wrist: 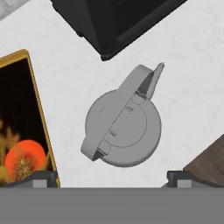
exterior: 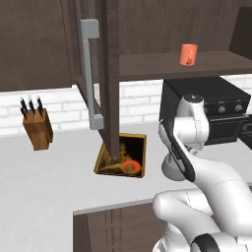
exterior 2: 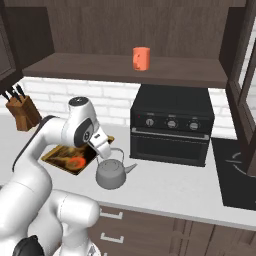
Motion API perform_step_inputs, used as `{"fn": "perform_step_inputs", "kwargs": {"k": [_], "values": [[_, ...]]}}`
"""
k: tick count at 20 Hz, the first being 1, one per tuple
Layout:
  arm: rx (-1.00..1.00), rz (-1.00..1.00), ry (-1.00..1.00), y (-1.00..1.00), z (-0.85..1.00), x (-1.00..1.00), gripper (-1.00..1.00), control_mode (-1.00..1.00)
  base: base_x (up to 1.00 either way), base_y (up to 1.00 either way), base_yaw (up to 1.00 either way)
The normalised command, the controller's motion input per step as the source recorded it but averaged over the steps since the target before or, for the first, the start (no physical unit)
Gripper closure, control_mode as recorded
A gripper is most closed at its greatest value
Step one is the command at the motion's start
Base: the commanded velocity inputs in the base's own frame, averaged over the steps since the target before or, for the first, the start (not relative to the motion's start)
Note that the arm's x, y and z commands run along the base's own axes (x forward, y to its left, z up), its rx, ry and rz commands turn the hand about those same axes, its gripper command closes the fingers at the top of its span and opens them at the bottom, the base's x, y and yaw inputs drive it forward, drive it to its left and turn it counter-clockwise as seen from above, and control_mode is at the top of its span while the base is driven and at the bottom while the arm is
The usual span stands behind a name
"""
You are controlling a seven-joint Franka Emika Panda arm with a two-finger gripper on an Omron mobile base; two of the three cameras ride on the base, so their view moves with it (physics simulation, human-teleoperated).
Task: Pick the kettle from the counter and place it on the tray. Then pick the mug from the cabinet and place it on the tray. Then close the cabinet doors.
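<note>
The gripper is wide open and hangs right above the kettle, holding nothing. The kettle sits on the white counter, just beside the tray. The orange mug stands on the cabinet shelf.

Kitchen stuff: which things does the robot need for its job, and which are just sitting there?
Needed for the job:
kettle on the counter
tray, nothing on it yet
orange mug on the cabinet shelf
open cabinet door
open gripper above the kettle

Just sitting there:
knife block
black oven
</note>
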Motion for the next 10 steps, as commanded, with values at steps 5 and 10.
{"fn": "perform_step_inputs", "kwargs": {"k": [5,10], "values": [[0.0,-0.04,0.04,-0.11,-0.16,0.24,-1.0,-1.0,0.0,0.0,0.0],[0.01,-0.06,0.05,-0.17,-0.09,0.29,-1.0,-1.0,0.0,0.0,0.0]]}}
